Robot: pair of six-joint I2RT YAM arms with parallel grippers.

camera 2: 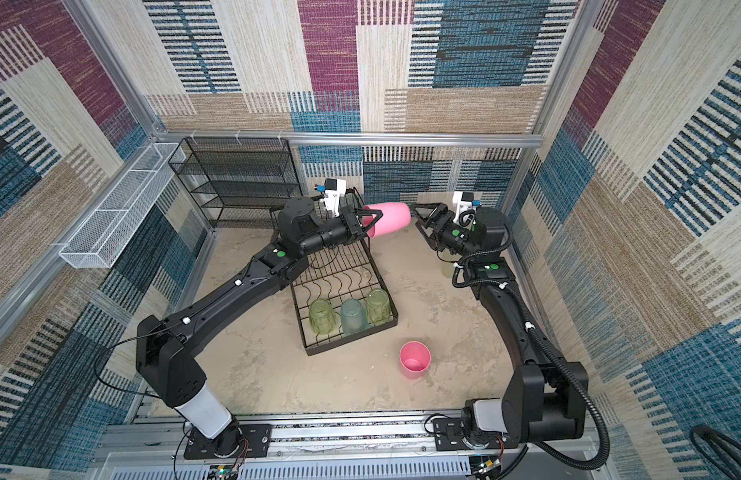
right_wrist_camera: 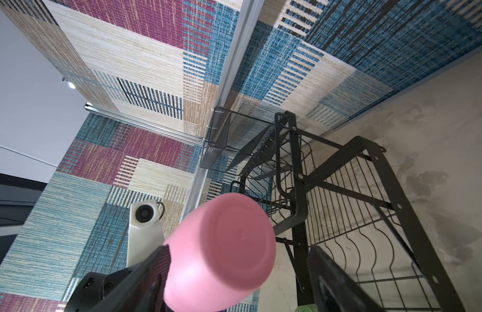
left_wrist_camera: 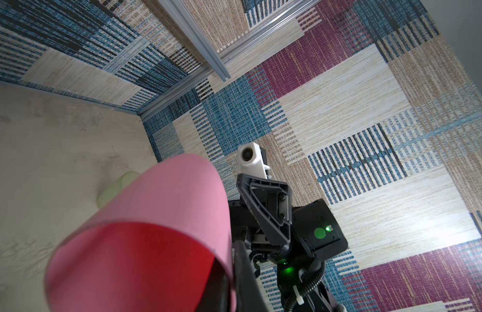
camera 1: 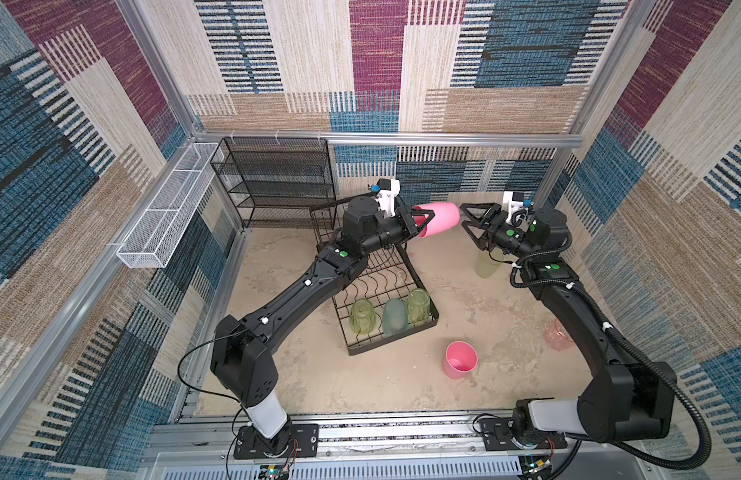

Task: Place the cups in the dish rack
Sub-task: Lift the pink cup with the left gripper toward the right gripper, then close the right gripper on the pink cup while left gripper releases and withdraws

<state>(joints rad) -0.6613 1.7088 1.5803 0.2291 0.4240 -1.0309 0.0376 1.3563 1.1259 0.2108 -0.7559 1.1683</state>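
Nearest the front edge, one pink cup (camera 1: 460, 360) upright on the table (camera 1: 319, 374). Beyond, dish rack (camera 1: 381, 282), low tier: teal cup (camera 1: 394, 316) between two yellow-green cups (camera 1: 362, 316), upside down. Farthest, left gripper (camera 1: 423, 218) clamps the sideways pink cup (camera 1: 441, 219) by its rim, aloft; right gripper (camera 1: 463, 215) gapes at its base.
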